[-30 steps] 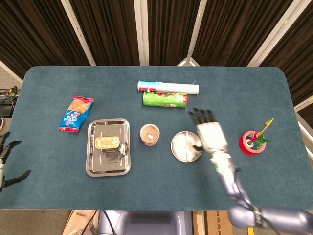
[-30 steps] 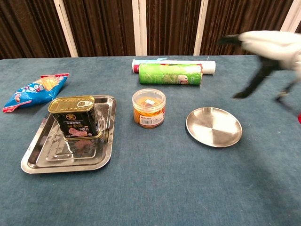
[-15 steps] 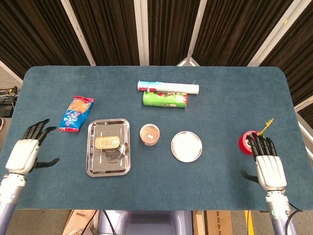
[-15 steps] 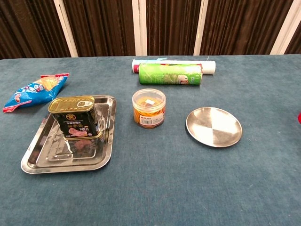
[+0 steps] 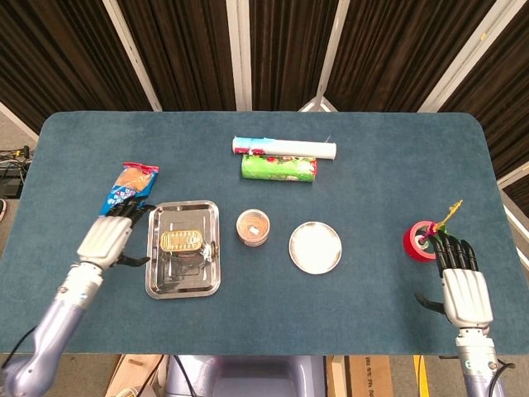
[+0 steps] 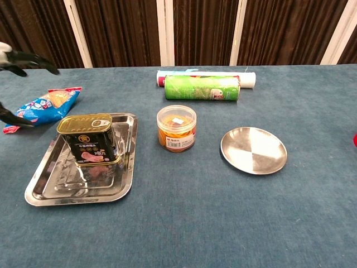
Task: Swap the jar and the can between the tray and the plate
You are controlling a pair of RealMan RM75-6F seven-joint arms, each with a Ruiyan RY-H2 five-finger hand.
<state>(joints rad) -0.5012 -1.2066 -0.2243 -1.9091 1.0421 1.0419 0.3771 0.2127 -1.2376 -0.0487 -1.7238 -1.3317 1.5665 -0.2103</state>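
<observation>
A gold-topped rectangular can [image 5: 182,241] [image 6: 89,138] stands in the far half of the steel tray [image 5: 164,276] [image 6: 50,188]. The clear jar [image 5: 253,227] [image 6: 176,128] with orange contents stands on the table between the tray and the round steel plate [image 5: 315,247] [image 6: 253,149], which holds nothing. My left hand [image 5: 108,239] hovers open just left of the tray, fingers spread; in the chest view only its fingertips [image 6: 22,58] show at the left edge. My right hand [image 5: 463,289] is open near the front right edge, far from the plate.
A blue snack bag [image 5: 128,191] [image 6: 42,106] lies behind the left hand. A green tube [image 5: 278,168] [image 6: 202,87] and a white roll [image 5: 285,148] lie at the back centre. A red tape roll with a small plant [image 5: 426,240] sits just beyond the right hand.
My left hand has swung in from the front left edge to just beside the tray. My right hand, over the plate a second ago, has withdrawn to the front right edge.
</observation>
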